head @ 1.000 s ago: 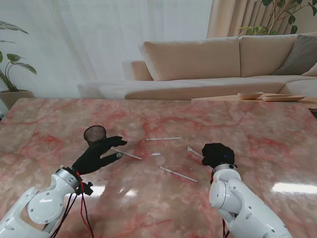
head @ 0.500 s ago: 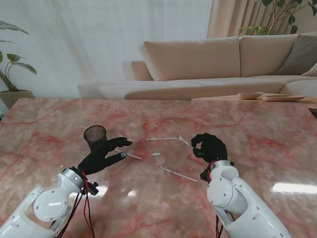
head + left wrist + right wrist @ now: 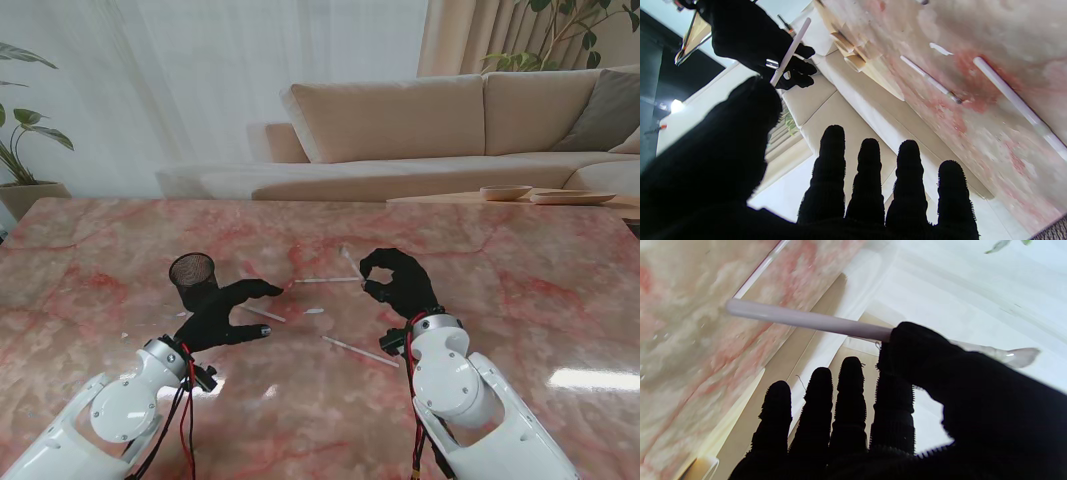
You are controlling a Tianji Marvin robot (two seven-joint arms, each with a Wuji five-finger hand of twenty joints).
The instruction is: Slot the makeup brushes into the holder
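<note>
White-handled makeup brush (image 3: 350, 263) is being pinched in my right hand (image 3: 400, 282), lifted clear of the marble table (image 3: 520, 290) and tilted. Black mesh holder (image 3: 192, 273) is standing upright, well left of it, just beyond my left hand (image 3: 225, 310), which is hovering with fingers spread, grasping nothing. I'm aiming to carry the brush left, bring it vertical (handle down) over the holder's mouth, then lower it. Three more brushes are lying on the table between my hands.
</note>
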